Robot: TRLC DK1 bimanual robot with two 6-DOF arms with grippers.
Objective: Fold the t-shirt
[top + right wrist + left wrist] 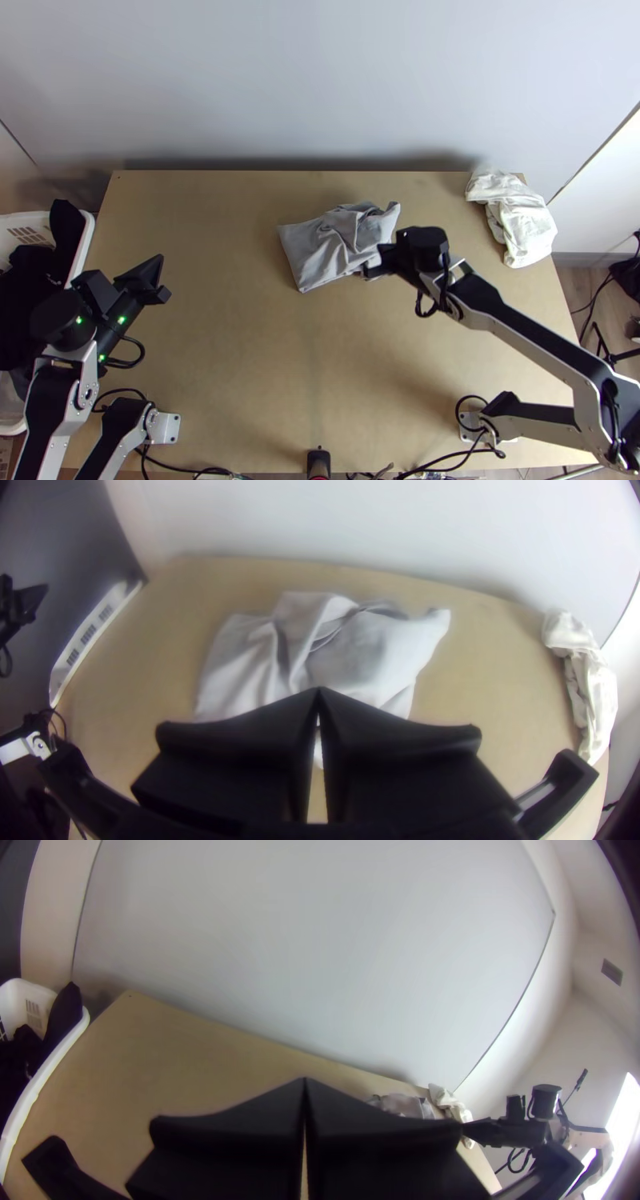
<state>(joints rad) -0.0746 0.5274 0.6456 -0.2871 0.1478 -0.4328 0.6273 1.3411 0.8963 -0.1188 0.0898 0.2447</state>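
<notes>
The shirt [320, 252] lies bunched on the table's [232, 360] far half. The right gripper [319, 690] is closed near it; the left gripper [305, 1081], also closed, is well apart. If closed fingers push it, wrinkles may become deeper.

Materials and surface finish. Counter [216, 336]: smooth, matt, light wood. T-shirt [306, 250]: soft grey cloth, matt and creased. White cloth [524, 224]: matt, rough with wrinkles. Basket [82, 250]: smooth white plastic. Base plate [167, 428]: smooth metal.
</notes>
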